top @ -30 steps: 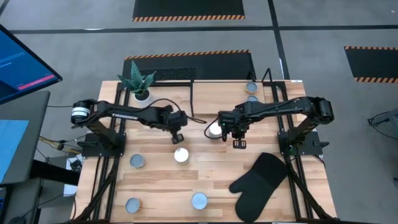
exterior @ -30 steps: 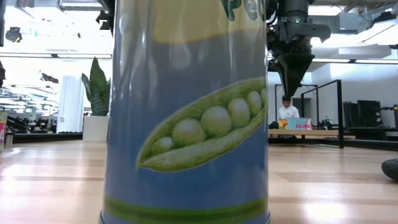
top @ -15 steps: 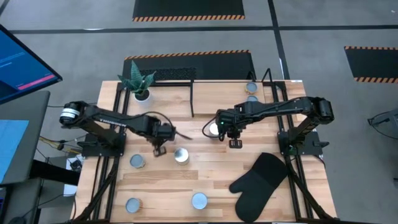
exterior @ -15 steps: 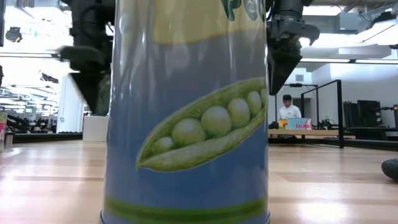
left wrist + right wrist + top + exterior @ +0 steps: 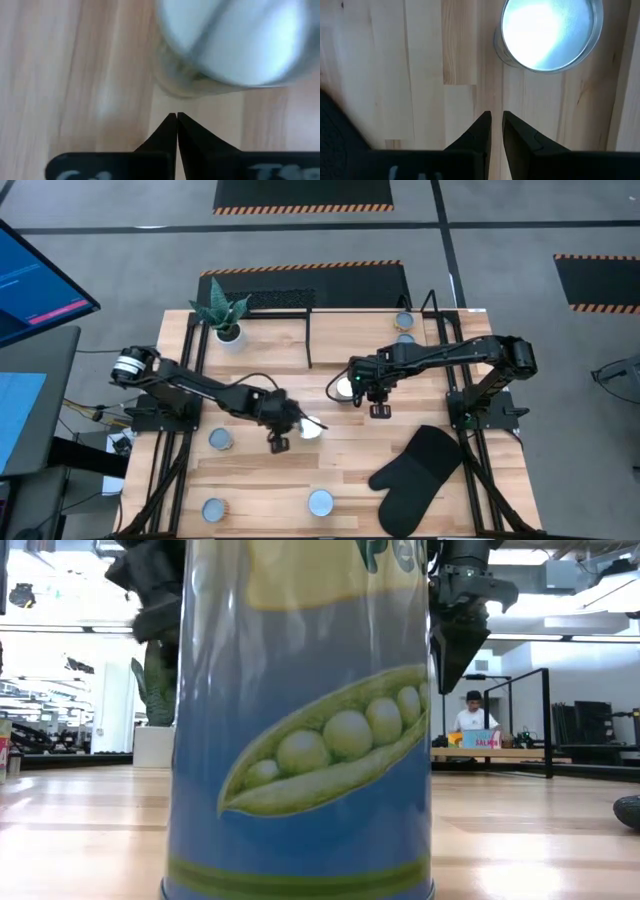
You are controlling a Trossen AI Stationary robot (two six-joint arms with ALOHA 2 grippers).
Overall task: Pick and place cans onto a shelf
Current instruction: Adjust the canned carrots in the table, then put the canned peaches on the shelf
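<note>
Can (image 5: 311, 429) sits just ahead of left hand (image 5: 279, 443), fingers pressed together, empty; it must open before grasping.

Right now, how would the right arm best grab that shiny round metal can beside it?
From straight above, fingers down either side of the curved wall. The shiny round metal can stands upright, round top up, with bare wooden table around it. The right gripper hangs beside it and needs to spread wider than the can.
</note>
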